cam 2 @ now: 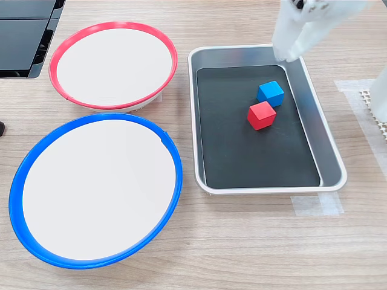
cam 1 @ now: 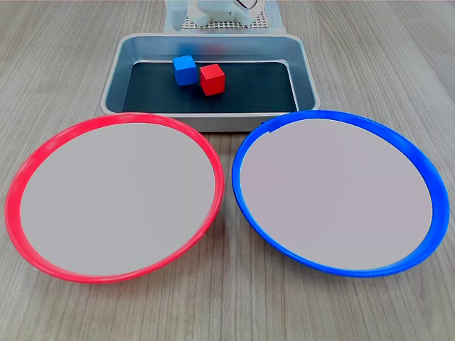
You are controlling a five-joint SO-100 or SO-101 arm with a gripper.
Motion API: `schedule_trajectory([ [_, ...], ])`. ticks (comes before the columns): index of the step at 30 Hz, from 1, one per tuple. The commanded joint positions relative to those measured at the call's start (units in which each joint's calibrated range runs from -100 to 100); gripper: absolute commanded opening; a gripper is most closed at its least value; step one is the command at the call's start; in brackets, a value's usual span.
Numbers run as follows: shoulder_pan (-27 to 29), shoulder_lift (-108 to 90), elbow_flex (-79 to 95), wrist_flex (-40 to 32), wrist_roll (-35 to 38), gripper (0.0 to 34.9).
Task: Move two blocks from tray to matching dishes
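A pale wood-grain table [cam 2: 254, 254] carries everything. The white gripper [cam 2: 289, 51] hangs over the tray's [cam 2: 329, 158] upper right corner in the second exterior view; whether its jaws are parted cannot be told. Below it, the blue block [cam 2: 270, 93] and red block [cam 2: 261, 115] sit corner to corner on the black floor. The tray's long axis runs top to bottom there. Left lie the red-rimmed dish [cam 2: 113, 26] and blue-rimmed dish [cam 2: 36, 158], both bare.

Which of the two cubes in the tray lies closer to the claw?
The blue cube. In the second exterior view it sits just below the white claw, while the red cube lies farther from it.
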Motion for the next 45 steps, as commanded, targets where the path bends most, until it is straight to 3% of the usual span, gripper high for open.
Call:
schedule_trajectory([
  [1, 4.5, 5.4, -2.1, -1.7, 5.5, 15.0],
  [10, 6.4, 9.3, 3.0, -9.9, 8.5, 19.8],
  [22, 2.1, 11.4, 9.2, -15.3, 8.7, 17.9],
  [24, 1.2, 11.2, 9.9, -15.7, 8.8, 15.2],
  [26, 0.4, 11.0, 9.9, -15.7, 8.8, 2.2],
  [27, 0.1, 11.0, 8.9, -14.8, 8.7, 0.3],
  [29, -0.7, 11.0, 2.4, -9.1, 8.1, 0.1],
  [32, -3.8, 12.1, -12.9, -1.2, 4.5, 0.1],
  [34, -7.5, 13.8, -21.9, -0.1, 1.1, 0.1],
  [37, -15.8, 17.9, -29.5, -6.0, -4.3, 0.1],
  [40, -23.7, 24.1, -31.3, -16.5, -7.7, 0.2],
  [45, -30.5, 34.5, -34.2, -28.5, -10.2, 0.2],
])
